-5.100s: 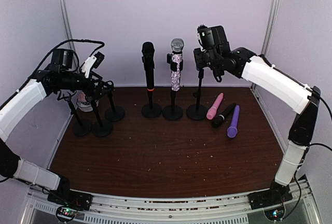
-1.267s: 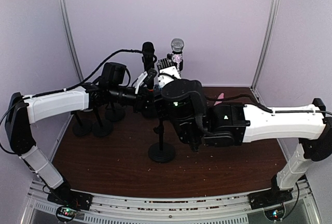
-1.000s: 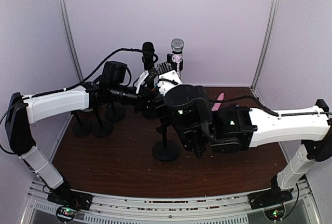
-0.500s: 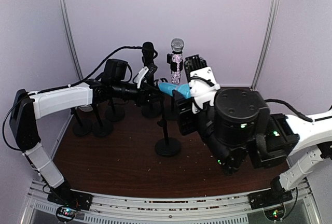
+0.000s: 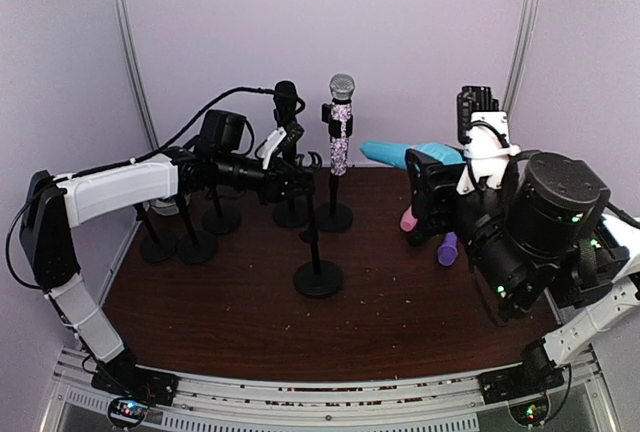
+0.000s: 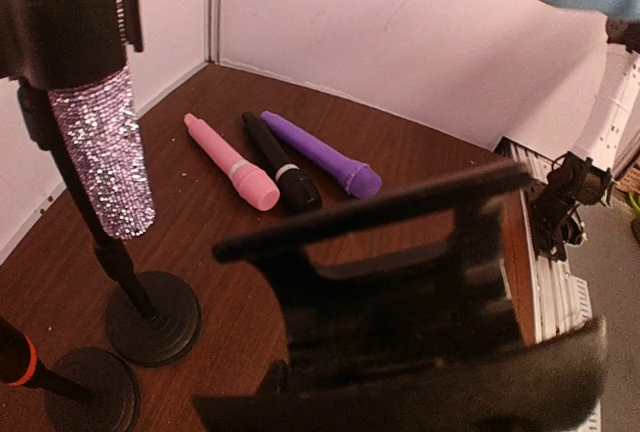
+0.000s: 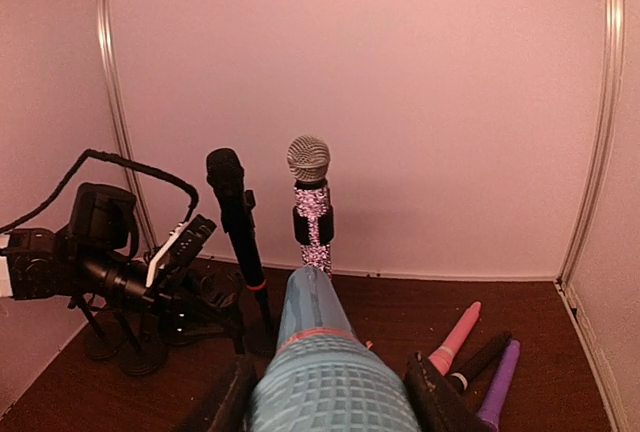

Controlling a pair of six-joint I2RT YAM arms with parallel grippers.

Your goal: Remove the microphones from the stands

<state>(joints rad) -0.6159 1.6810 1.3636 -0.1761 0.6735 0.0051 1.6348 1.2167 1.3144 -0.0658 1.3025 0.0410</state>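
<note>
The light blue microphone lies level in the air, well right of the stand and free of it. My right gripper is shut on its meshed head end. In the right wrist view the microphone fills the gap between both fingers, handle pointing away. The black stand rises from a round base at mid table. My left gripper is shut on the stand's top, just below its empty clip, which looms dark and blurred in the left wrist view.
A glittery microphone and a black one with an orange band stand in stands at the back. Empty stands cluster at the left. Pink, black and purple microphones lie at the back right.
My right gripper has drawn the blue microphone out of the clip and carried it up and far to the right. My left gripper has taken hold of the stand.
</note>
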